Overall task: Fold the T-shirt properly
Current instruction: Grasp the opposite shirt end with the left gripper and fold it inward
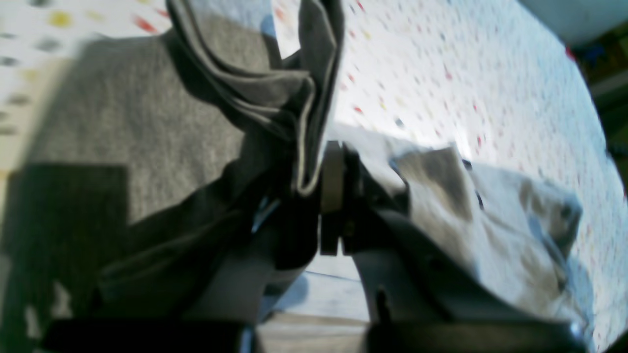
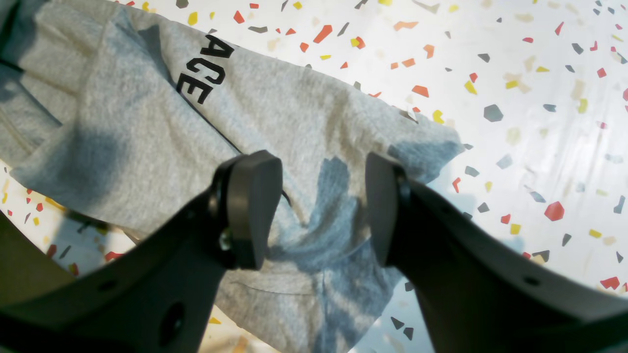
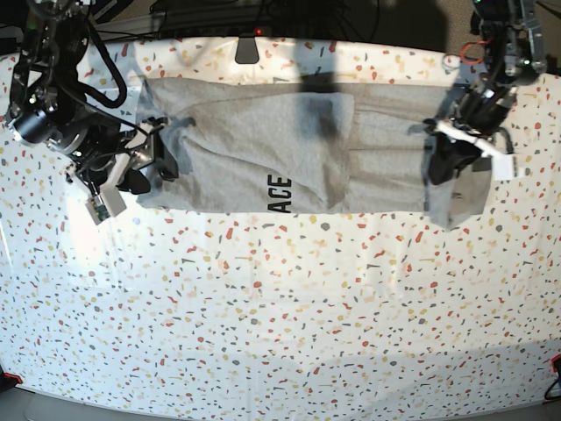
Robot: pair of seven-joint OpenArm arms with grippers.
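The heather-grey T-shirt (image 3: pixel 254 145) lies spread across the far part of the table, with the black letters "ACE" (image 3: pixel 279 195) showing on a folded-over part. My left gripper (image 3: pixel 451 151) is shut on the shirt's right end and holds bunched fabric (image 1: pixel 274 98) lifted, with a flap hanging below it. Its fingers (image 1: pixel 333 186) are pressed together. My right gripper (image 2: pixel 319 211) is open well above the shirt's (image 2: pixel 294 113) left end, over a wrinkled fold. It also shows in the base view (image 3: pixel 145 171).
The white speckled table (image 3: pixel 280 307) stretches toward the camera in front of the shirt. A small dark fixture (image 3: pixel 247 48) and cables sit at the back edge. The table runs on to the right past my left gripper.
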